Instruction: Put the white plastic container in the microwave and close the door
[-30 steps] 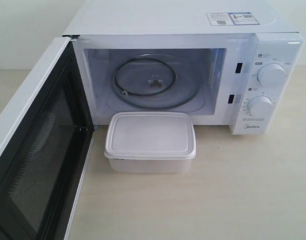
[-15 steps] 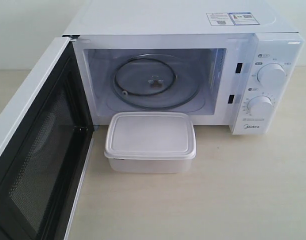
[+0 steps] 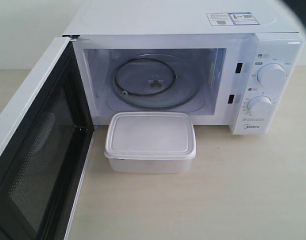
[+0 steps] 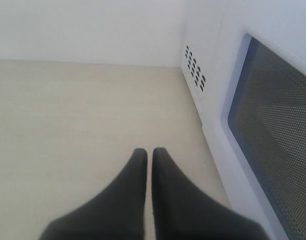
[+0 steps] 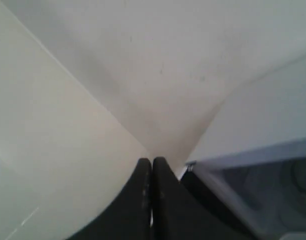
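The white plastic container [image 3: 150,141] sits lidded on the table [image 3: 233,190], just before the microwave [image 3: 168,20], whose turntable [image 3: 155,82] lies bare and whose door [image 3: 38,165] hangs wide. My left gripper [image 4: 149,155] and right gripper [image 5: 152,162] are clenched on nothing. I should open up, grasp the box's sides and keep it level.

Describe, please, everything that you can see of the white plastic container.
The white plastic container is a rectangular, translucent-white box with rounded corners and a flat, closed lid that overhangs its walls. It stands upright on the pale table, just before the open microwave, its long side toward the cavity. Nothing else touches it; its contents cannot be seen.
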`<state>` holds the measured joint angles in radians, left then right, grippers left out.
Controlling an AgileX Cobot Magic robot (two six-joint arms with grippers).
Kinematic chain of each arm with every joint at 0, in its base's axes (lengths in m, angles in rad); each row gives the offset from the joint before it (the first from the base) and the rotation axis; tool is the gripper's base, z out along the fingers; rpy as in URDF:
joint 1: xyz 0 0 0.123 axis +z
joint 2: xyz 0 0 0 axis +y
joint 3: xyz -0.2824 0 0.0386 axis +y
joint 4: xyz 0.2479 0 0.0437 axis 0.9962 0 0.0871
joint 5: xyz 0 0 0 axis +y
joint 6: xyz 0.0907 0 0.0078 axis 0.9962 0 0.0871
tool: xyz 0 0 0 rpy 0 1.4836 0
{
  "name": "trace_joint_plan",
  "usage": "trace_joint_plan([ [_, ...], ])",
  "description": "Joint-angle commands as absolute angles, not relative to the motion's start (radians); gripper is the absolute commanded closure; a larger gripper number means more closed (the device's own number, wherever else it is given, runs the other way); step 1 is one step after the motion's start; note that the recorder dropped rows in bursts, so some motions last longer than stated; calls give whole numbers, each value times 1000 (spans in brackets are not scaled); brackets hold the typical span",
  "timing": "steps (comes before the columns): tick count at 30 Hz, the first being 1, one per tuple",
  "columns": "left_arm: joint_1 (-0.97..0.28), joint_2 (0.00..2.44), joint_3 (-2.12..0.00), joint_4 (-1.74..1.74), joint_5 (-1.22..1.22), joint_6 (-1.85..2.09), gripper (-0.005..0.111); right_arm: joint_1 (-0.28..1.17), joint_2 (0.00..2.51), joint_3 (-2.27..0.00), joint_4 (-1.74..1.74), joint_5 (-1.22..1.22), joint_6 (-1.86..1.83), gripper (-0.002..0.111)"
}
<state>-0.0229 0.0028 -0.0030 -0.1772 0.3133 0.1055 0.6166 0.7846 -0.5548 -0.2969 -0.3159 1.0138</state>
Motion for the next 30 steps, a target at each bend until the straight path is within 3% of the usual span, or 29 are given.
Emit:
trace_joint_plan([
  [1, -21, 0, 0, -176, 315, 98, 102, 751, 931, -532, -243, -356, 1023, 109],
  [10, -21, 0, 0, -176, 315, 98, 102, 925, 1202, -520, 13, -425, 1045, 109],
  [21, -21, 0, 0, -176, 315, 98, 102, 1132, 1599, -483, 382, -1149, 1306, 109],
  [30, -21, 0, 0, -176, 315, 98, 102, 1218, 1826, -479, 654, -1221, 1608, 108],
])
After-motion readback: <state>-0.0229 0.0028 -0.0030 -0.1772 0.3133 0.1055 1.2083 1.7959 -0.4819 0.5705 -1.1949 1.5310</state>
